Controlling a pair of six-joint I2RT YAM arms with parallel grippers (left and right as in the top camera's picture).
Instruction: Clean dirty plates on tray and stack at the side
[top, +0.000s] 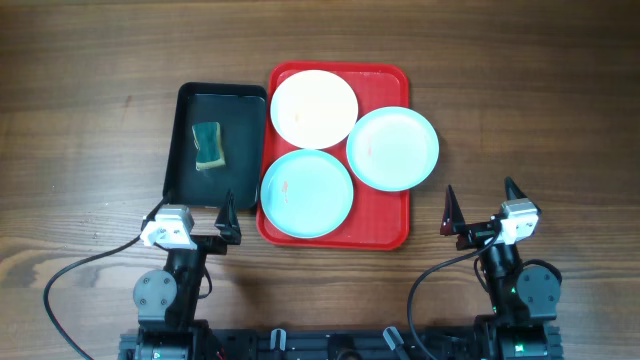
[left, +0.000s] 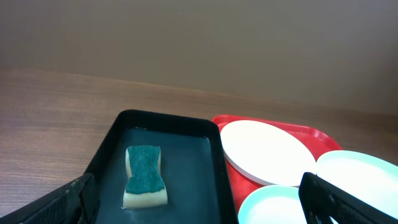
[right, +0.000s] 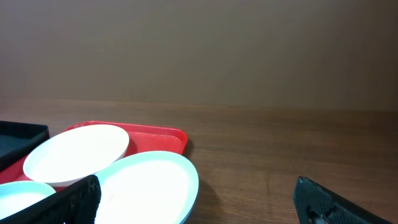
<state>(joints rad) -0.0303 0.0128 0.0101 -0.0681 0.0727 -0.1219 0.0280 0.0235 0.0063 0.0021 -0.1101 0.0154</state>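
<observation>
Plates (top: 307, 193), round and shallow, fill the red tray (top: 385, 225); black tray (top: 240, 140) at nine o'clock holds a sponge (top: 208, 146). Left hand (top: 195, 212), right hand (top: 482, 203) gape wide.

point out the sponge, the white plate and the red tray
sponge (top: 208, 146): overhead view, middle of its green top
white plate (top: 314, 108): overhead view, centre of the plate
red tray (top: 385, 222): overhead view, bare floor by the corner nearest the right arm

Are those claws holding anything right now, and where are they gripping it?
Nothing: the left gripper and right gripper are both open and empty.
</observation>
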